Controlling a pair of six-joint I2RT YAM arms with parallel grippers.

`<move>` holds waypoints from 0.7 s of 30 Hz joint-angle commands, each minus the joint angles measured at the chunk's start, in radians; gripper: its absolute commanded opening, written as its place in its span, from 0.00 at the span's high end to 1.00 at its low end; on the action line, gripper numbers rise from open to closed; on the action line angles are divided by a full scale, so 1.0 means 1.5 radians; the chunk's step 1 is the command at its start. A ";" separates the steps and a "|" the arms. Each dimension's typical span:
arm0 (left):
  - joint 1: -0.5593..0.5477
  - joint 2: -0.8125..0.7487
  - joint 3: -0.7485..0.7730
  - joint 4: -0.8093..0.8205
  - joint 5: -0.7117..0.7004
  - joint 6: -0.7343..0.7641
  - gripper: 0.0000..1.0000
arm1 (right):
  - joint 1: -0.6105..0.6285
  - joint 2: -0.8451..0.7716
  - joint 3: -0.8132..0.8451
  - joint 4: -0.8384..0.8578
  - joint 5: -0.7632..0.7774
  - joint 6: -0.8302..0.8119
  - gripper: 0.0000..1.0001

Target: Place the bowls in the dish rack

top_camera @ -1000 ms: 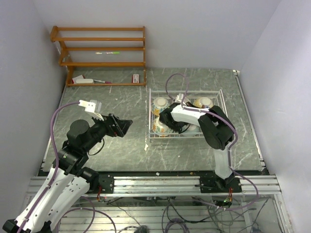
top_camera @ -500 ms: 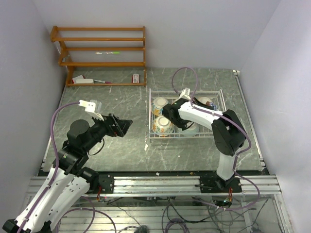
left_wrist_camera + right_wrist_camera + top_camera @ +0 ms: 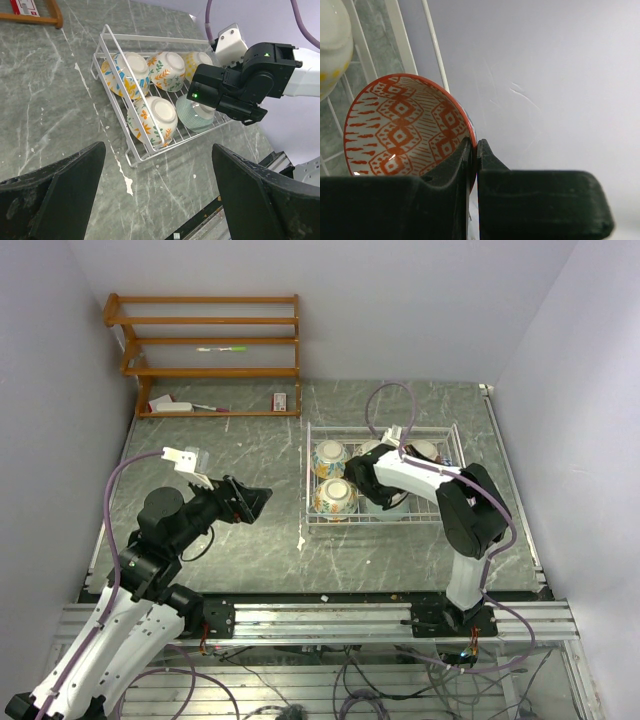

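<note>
Pinching the rim of the red bowl (image 3: pixel 400 125), the right gripper (image 3: pixel 473 146) has its fingers pressed together with only that thin wall between them. The bowl stands on edge inside the rack (image 3: pixel 155 38), its diamond-patterned inside facing the wrist camera, just beside a rim wire. That is the right edge of the rack.

Five more bowls lie tipped in the rack with their feet showing. Along the far edge, the blue-and-yellow bowl (image 3: pixel 122 75) sits at the left corner, the orange-leaf bowl (image 3: pixel 169 70) just beside it, and the yellow bowl (image 3: pixel 192 59) next along. By the near edge, the floral bowl (image 3: pixel 152 120) fills the left corner and the teal bowl (image 3: pixel 195 114) lies just beside it, partly under the right wrist.

The rack rests on the table (image 3: pixel 250 440), toward its far right. The left gripper (image 3: pixel 252 500) hovers over the table left of the rack, jaws spread wide and holding nothing. The shelf (image 3: pixel 210 340) stands at the table's far left corner.
</note>
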 commanded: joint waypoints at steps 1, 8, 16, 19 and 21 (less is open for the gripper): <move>-0.002 -0.008 0.013 -0.008 -0.007 0.007 0.02 | -0.007 0.011 -0.014 -0.006 0.032 0.022 1.00; -0.001 -0.005 0.013 -0.008 -0.008 0.007 0.02 | -0.023 0.043 -0.019 -0.006 0.033 0.027 1.00; -0.001 -0.004 0.013 -0.012 -0.013 0.008 0.02 | -0.025 0.080 -0.017 -0.007 0.045 0.028 1.00; -0.001 -0.006 0.015 -0.017 -0.016 0.009 0.02 | -0.025 0.090 -0.016 -0.007 0.044 0.030 1.00; -0.002 -0.008 0.016 -0.021 -0.020 0.010 0.02 | -0.023 0.107 -0.015 -0.007 0.042 0.032 0.98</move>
